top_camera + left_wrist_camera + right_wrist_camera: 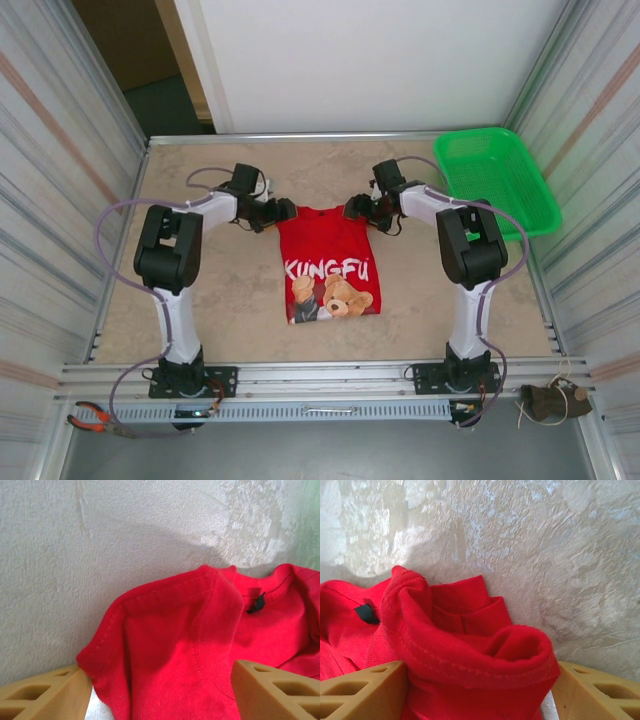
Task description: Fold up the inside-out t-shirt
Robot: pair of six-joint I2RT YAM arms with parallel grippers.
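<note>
T-shirt: the red t-shirt (330, 250) lies flat at the middle of the bench (225, 290), collar at the far end, hem toward the near edge.
Print: white lettering and a cartoon bear (335, 295) face up on the near half.
Left arm: the left arm (170, 250) rises from its base at the near edge, elbow high, forearm reaching far and bending right toward the shirt's far left corner.
Left tool: the left tool (283, 212) sits low at that corner. In the left wrist view its tan fingers (50, 695) stand wide, the shoulder and sleeve seam of the shirt (165, 645) lying between them.
Right arm: the right arm (470, 245) mirrors the left, elbow high, forearm turned left to the far right corner.
Right tool: the right tool (355, 210) is also wide. In the right wrist view a rolled bunch of red cloth (470, 650) fills the gap between its fingers (365, 690) and touches both.
Neck tag: a small dark tag (256, 604) shows inside the collar.
Basket: a green mesh basket (500, 185) stands at the far right corner, well apart from the shirt.
</note>
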